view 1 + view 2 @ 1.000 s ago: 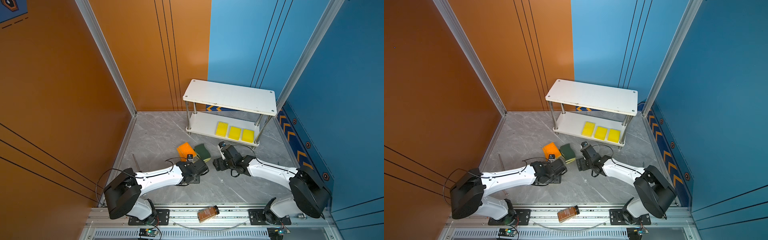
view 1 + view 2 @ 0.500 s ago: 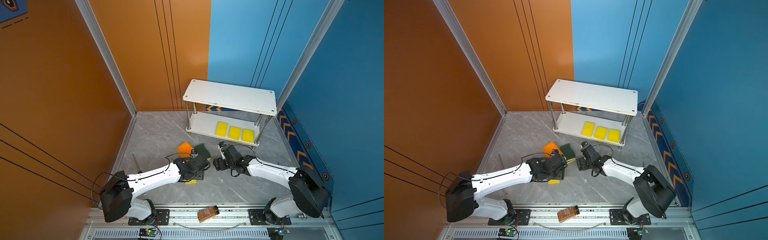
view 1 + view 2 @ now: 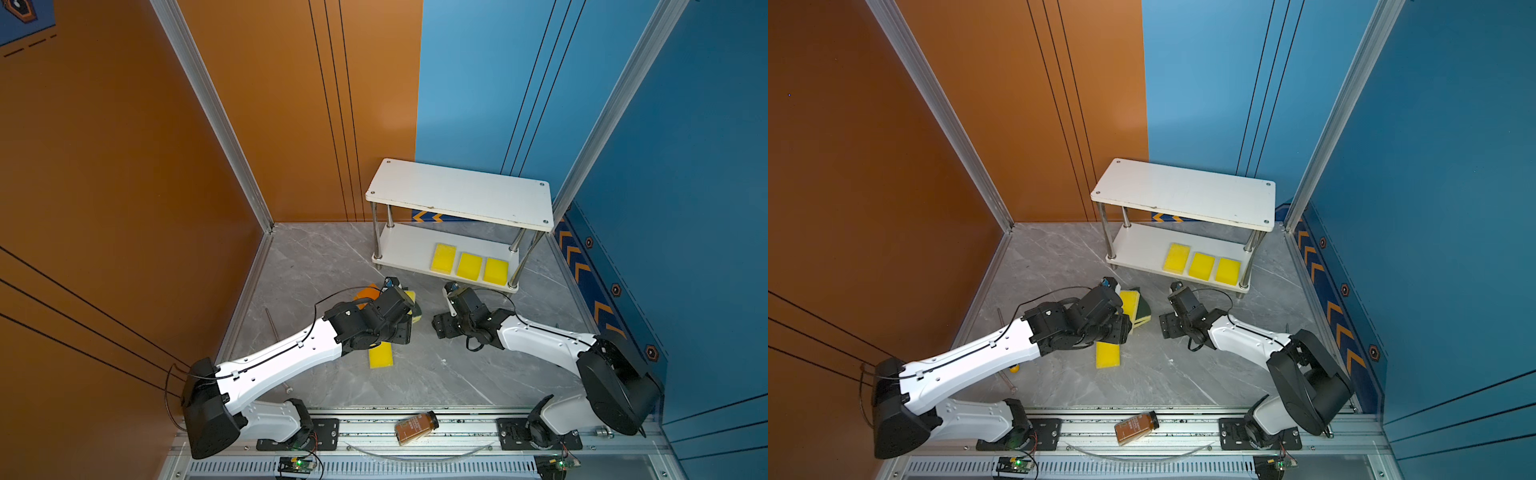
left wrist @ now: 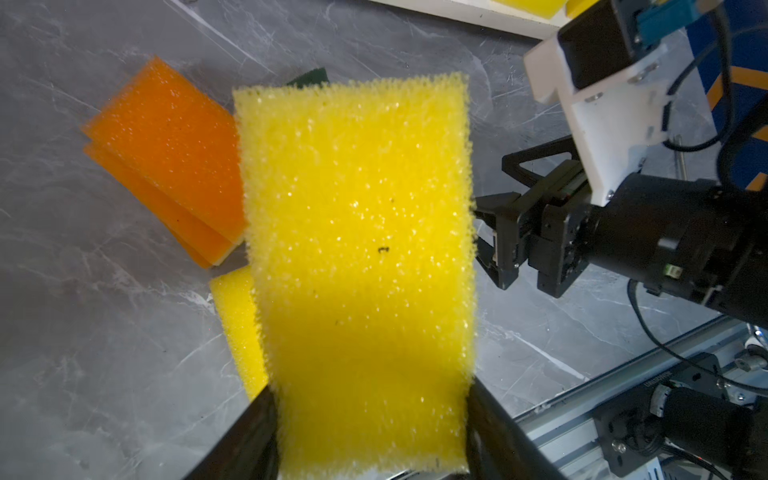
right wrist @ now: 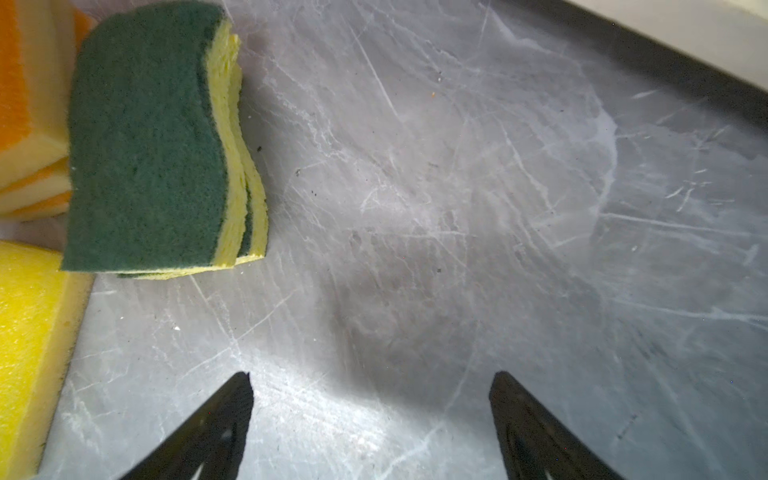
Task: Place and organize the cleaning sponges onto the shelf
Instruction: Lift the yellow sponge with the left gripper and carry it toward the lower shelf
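Left fingers [image 4: 249, 440]: set wide apart, gripping the held yellow sponge [image 4: 357, 249] across its width near one short end. The foam fills the middle of the left wrist view. It hides part of the orange-topped sponges [image 4: 166, 145] and of the loose yellow sponge [image 4: 239, 324] behind it.

In a top view the held yellow sponge [image 3: 1128, 304] stands on edge at centre frame. It is just beside the green-topped sponges [image 3: 1144, 311]; cannot tell whether they touch.

Right fingers [image 5: 224, 419]: spread wide with nothing between them, only bare grey surface [image 5: 415, 208] below. In both top views they sit just right of centre, near the sponge pile but apart from it.

Green-topped sponges [image 5: 145, 145]: two, stacked, with wavy edges and yellow bases. The stack lies right against the orange-topped sponges [image 5: 16, 83], which are also stacked.

Shelf [image 3: 461, 193]: upper right of centre in both top views, near the back corner. Its lower board carries a row of three yellow sponges [image 3: 469, 264], flat and side by side, toward the board's right end.

Loose yellow sponge [image 3: 381, 357]: flat on the surface at lower centre. Its far end is tucked under the left arm's wrist.

Orange-topped sponges [image 3: 365, 293]: only a sliver shows behind the left arm, centre frame.

Brown bottle [image 3: 417, 427]: on its side on the metal rail, bottom centre, well apart from the sponges.
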You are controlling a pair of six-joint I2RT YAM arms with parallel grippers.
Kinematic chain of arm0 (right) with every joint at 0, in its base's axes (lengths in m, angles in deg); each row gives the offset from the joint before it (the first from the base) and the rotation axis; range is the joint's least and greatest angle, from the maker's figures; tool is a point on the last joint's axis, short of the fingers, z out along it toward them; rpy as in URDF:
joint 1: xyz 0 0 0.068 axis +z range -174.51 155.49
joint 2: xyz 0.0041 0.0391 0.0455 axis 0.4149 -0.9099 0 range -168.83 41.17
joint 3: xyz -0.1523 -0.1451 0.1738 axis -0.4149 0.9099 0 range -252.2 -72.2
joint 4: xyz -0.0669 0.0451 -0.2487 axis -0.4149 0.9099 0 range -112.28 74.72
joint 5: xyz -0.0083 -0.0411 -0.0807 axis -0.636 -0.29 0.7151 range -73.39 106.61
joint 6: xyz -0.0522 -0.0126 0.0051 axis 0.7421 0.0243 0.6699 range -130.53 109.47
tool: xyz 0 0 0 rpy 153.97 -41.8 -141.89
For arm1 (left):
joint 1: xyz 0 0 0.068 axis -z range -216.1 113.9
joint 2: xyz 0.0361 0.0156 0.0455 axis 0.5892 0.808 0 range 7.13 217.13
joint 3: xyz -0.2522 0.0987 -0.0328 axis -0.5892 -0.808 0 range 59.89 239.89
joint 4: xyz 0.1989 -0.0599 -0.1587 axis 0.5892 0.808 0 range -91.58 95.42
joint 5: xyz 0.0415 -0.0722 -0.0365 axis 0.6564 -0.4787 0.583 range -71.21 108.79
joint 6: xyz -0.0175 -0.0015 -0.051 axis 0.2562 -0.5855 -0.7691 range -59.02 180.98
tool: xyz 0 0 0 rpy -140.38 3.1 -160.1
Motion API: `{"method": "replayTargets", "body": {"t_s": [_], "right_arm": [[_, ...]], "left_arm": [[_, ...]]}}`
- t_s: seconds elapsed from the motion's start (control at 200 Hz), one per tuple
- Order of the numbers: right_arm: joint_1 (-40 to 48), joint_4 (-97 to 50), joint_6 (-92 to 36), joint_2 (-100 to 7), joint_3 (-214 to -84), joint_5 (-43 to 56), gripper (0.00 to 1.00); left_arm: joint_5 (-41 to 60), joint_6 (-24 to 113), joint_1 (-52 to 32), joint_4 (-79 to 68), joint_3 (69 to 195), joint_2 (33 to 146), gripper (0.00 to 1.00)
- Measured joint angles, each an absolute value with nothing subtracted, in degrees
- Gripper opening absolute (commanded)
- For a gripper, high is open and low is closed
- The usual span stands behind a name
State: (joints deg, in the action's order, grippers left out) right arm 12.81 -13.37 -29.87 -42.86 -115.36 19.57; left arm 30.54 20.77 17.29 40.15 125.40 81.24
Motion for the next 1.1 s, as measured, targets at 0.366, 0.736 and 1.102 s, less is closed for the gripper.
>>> {"method": "replayTargets", "body": {"t_s": [0.366, 0.736, 1.102], "right_arm": [[12.83, -13.33, -29.89, -41.68, -114.99, 19.57, 0.88], [12.94, -12.76, -30.09, -36.63, -111.75, 19.85, 0.88], [12.94, -12.04, -31.27, -32.96, -108.74, 20.97, 0.88]], "left_arm": [[30.52, 30.83, 10.93, 40.02, 134.71, 89.92, 0.67], [31.41, 38.26, 7.89, 33.71, 137.69, 99.77, 0.65], [31.78, 44.53, 4.96, 25.77, 142.3, 106.75, 0.65]]}}
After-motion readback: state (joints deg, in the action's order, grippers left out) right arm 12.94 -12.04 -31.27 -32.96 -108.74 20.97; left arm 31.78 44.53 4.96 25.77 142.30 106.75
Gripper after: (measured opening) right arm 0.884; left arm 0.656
